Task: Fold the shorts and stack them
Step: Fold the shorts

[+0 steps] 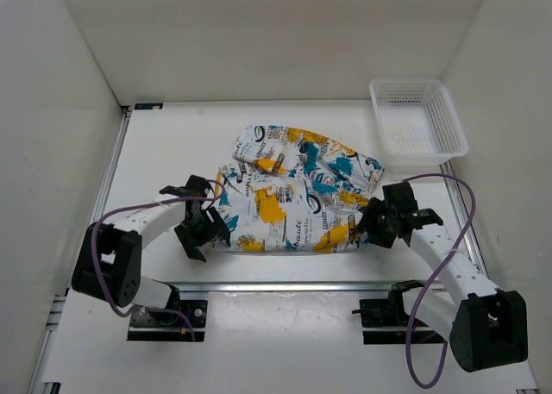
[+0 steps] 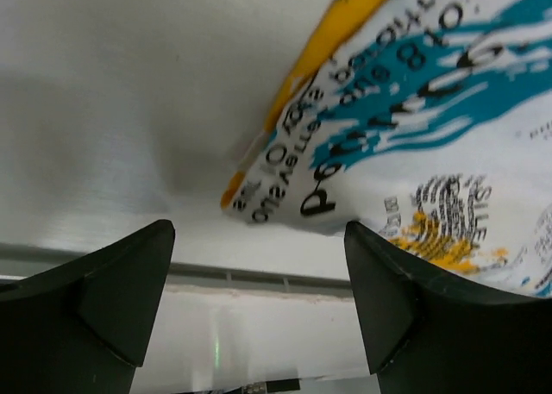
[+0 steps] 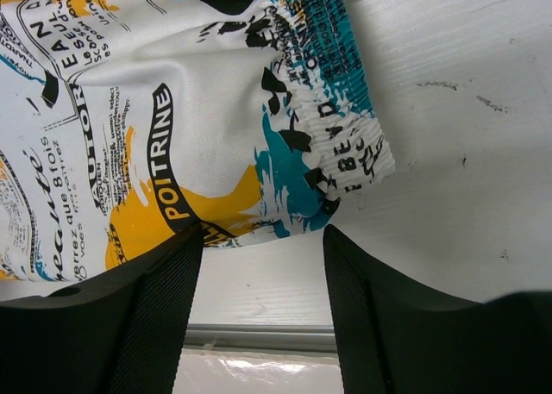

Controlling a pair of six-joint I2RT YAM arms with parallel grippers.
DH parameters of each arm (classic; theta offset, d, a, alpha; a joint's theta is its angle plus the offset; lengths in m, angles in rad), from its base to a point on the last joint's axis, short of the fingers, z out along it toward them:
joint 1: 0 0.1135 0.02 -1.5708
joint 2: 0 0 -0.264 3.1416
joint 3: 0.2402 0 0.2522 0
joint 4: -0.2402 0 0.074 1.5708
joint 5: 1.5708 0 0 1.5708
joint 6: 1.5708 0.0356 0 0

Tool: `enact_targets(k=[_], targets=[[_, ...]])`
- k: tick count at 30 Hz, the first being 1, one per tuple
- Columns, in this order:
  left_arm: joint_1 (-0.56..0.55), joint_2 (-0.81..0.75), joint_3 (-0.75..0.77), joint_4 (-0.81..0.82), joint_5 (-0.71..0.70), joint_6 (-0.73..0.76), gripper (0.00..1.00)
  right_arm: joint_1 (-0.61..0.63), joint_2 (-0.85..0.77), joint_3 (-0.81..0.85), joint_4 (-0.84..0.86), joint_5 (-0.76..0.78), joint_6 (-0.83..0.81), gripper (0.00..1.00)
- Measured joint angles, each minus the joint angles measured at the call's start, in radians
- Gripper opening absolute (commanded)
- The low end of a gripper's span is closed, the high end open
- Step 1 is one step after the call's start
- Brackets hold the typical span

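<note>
The shorts (image 1: 293, 191), white with yellow, teal and black print, lie spread and partly folded in the middle of the table. My left gripper (image 1: 216, 228) sits at their near left corner. In the left wrist view it (image 2: 259, 273) is open, with only bare table between its fingers, and the shorts' corner (image 2: 405, 109) lies just beyond the tips. My right gripper (image 1: 369, 224) sits at the near right corner by the waistband. In the right wrist view it (image 3: 263, 278) is open and empty, and the shorts' hem (image 3: 190, 109) is just ahead of its fingertips.
A white mesh basket (image 1: 418, 118) stands at the back right of the table. A metal rail (image 1: 285, 284) runs along the near table edge, close behind both grippers. White walls (image 1: 52, 109) enclose the left, right and back.
</note>
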Motion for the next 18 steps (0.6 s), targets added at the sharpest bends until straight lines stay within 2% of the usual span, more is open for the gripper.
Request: enact_targets(k=[2, 4, 5, 6, 13, 18], targets=[[-0.003, 0.050, 0.006, 0.029, -0.008, 0.002, 0.75, 0.000, 0.000, 0.000, 0.000, -0.002, 0.001, 0.68], [-0.006, 0.104, 0.021, 0.051, -0.015, 0.003, 0.50, 0.000, 0.000, 0.000, 0.000, -0.005, 0.002, 0.71], [-0.007, 0.131, 0.039, 0.045, -0.015, 0.004, 0.14, 0.000, 0.000, 0.000, 0.000, -0.007, 0.003, 0.73], [-0.008, 0.154, 0.058, 0.045, -0.015, 0.005, 0.10, -0.002, 0.000, 0.000, 0.000, -0.010, 0.005, 0.73], [-0.008, 0.206, 0.121, 0.090, -0.023, 0.025, 0.10, -0.047, -0.009, -0.006, 0.003, -0.037, 0.005, 0.73], [-0.008, 0.206, 0.123, 0.101, -0.027, 0.030, 0.10, -0.061, -0.055, -0.052, 0.005, -0.050, 0.013, 0.66]])
